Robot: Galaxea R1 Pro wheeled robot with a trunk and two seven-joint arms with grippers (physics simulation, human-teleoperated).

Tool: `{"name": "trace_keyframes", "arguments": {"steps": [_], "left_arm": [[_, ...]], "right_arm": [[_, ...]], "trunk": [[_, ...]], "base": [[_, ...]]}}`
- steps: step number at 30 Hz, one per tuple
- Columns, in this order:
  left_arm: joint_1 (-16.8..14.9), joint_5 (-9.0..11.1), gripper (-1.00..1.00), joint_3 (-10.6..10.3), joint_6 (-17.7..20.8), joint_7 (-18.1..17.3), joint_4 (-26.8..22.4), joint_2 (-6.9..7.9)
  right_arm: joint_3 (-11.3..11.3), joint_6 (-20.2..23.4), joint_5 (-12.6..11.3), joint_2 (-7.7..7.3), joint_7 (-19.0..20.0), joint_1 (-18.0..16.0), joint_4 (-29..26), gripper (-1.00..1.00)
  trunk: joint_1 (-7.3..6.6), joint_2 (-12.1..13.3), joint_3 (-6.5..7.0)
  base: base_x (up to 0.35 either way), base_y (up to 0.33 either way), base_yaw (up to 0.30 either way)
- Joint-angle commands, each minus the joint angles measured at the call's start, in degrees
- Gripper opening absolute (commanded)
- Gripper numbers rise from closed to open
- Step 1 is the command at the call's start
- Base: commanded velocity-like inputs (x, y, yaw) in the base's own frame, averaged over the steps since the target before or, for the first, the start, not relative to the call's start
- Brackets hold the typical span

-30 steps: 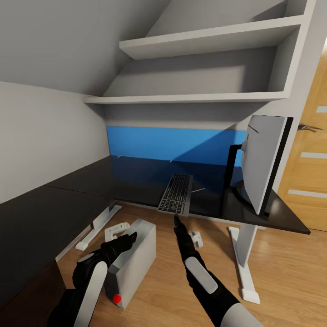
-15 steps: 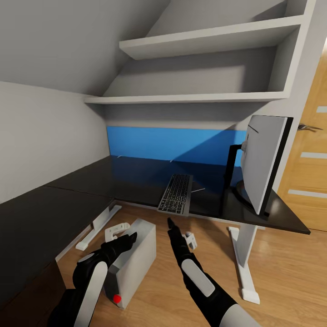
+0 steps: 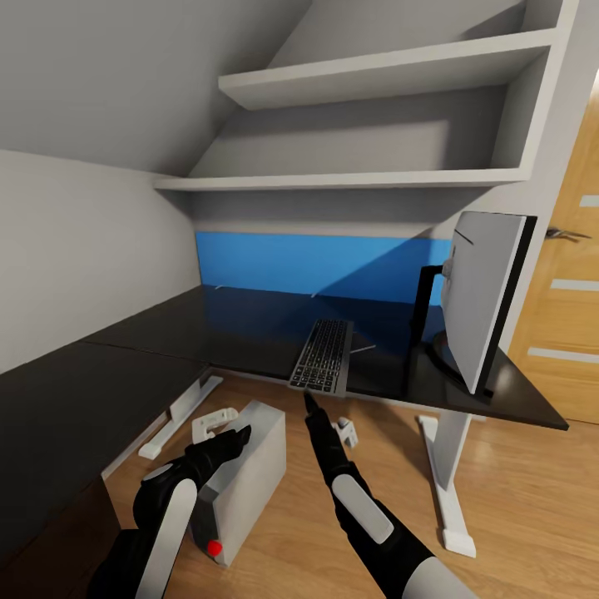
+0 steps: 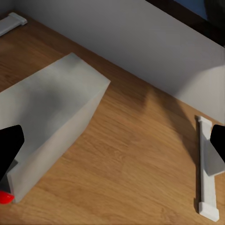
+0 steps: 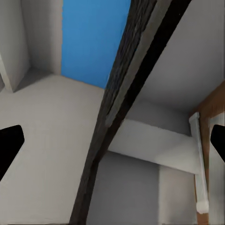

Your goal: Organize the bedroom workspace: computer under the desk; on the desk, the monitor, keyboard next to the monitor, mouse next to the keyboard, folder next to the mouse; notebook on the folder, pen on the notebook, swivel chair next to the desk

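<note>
Grey-framed keyboard [image 3: 324,355] overhangs desk [image 3: 249,329] edge.

1. The right gripper [image 3: 309,401] sits further to the robot's left than a second ago, and slightly higher than half a second ago.
2. Its tip now points just below the near edge of the keyboard [image 3: 324,355], under that edge's left part rather than its right.

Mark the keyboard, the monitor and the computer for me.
keyboard [image 3: 323,354], head view, middle of the key field.
monitor [image 3: 487,291], head view, its light grey back panel.
computer [image 3: 249,466], head view, the tower's grey side face.
</note>
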Motion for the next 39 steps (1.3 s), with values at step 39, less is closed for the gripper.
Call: {"name": "trace_keyframes", "arguments": {"steps": [39], "left_arm": [[0.0,0.6,1.0,-0.1,0.3,0.5,0.0,-0.06]], "right_arm": [[-7.5,-2.6,-16.8,-0.22,5.0,-0.1,0.6,1.0]], "trunk": [[-1.55,2.8,1.2]], "base": [[0.0,0.0,0.0]]}}
